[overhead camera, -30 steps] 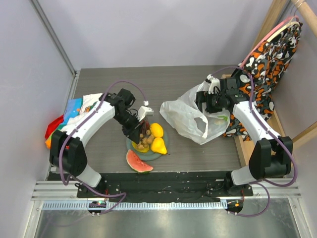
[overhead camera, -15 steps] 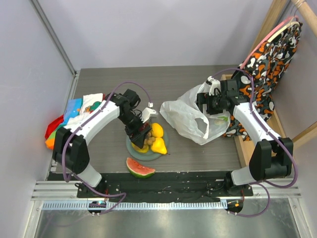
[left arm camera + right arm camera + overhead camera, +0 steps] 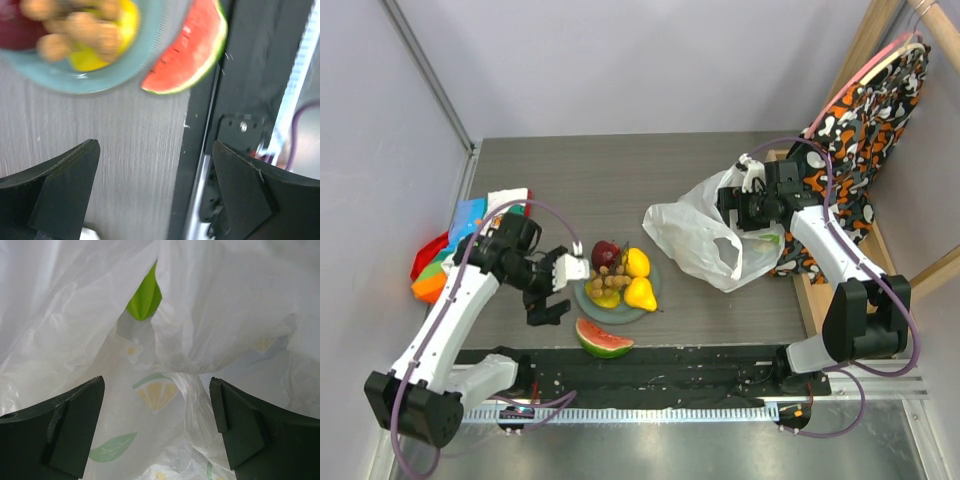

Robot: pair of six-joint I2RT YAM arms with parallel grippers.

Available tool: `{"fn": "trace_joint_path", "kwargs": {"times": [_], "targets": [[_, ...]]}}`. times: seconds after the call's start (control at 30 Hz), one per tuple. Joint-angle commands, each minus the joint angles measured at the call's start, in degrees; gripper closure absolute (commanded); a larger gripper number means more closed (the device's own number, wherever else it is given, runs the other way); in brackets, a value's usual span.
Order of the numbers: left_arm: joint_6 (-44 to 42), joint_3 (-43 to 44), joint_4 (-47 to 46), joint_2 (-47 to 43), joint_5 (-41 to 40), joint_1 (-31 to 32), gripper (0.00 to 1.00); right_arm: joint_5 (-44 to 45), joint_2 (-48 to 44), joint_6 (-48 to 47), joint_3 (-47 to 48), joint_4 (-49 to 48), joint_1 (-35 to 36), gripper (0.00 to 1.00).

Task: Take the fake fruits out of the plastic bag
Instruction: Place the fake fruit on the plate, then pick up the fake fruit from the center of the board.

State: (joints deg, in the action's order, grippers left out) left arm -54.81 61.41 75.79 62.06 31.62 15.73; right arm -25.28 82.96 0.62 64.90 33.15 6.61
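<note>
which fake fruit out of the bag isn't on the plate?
The red watermelon slice with green rind: it lies on the grey table beside the round teal plate; the rest sit on it.

1. Left wrist view: plate and the tan-brown bunch on it are blurred and cut by the top edge. The watermelon slice is clipped there too.
2. Right wrist view: green piece mostly hidden behind plastic bag folds — shape unclear.
3. Top view: plastic bag contents veiled — cannot tell.
</note>
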Motion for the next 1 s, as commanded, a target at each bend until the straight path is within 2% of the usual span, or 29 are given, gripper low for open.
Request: {"fn": "trace_joint_path", "kwargs": {"times": [0.0,0.1,0.13,0.2,0.23,0.33,0.43,0.53,0.6,0.7,0.8,0.9,0.97], "targets": [[-19.8,-5.2,6.6,-1.3,-0.7,2.6,0.01,-0.7,1.1,0.2,2.1,-1.5,-0.5,0.05],[-19.6,-7.9,-0.4,-1.1,-2.8,8.2,0.03,-0.4,1.0,-0.2,2.2,-1.3,-0.4,0.05],[-17.1,-8.5,-2.6,-0.8,-3.5,13.1,0.04,-0.3,0.9,-0.3,2.2,-1.2,-0.5,0.05],[-15.0,-10.3,-7.7,-0.2,-4.1,17.7,0.06,-0.4,0.6,-0.3,2.0,-0.8,-0.5,0.05],[-13.8,-10.7,-9.2,0.2,-4.4,22.2,0.07,-0.3,0.5,-0.3,1.8,-0.7,-0.5,0.05],[-6.6,-12.6,-15.6,2.0,-6.6,31.1,0.09,-0.1,-0.2,-0.4,1.1,-0.5,-0.5,0.05],[-2.5,-14.9,-21.3,3.0,-7.1,35.3,0.12,-0.1,-0.5,-0.4,0.6,-0.3,-0.5,0.05],[-3.9,-17.8,-23.1,4.4,-8.8,37.4,0.21,-0.5,-0.6,-0.3,0.6,0.1,-0.5,0.05],[-4.9,-21.1,-24.7,5.1,-10.7,39.3,0.23,-1.1,-0.6,-0.3,0.9,0.3,-0.5,0.05],[-2.9,-24.1,-30.6,6.8,-14.9,42.7,0.32,-1.8,-0.3,-0.2,1.5,0.2,-0.5,0.05],[-0.7,-25.6,-35.2,8.6,-17.6,44.5,0.50,-2.0,-0.4,-0.2,1.5,0.2,-0.5,0.05],[1.5,-25.9,-36.2,7.7,-18.4,44.7,0.99,-2.2,-0.8,0.0,1.0,0.4,-0.5,0.05],[0.8,-26.9,-34.8,1.9,-18.2,44.7,1.00,-2.5,-1.0,0.1,0.7,0.5,-0.5,0.05]]}}
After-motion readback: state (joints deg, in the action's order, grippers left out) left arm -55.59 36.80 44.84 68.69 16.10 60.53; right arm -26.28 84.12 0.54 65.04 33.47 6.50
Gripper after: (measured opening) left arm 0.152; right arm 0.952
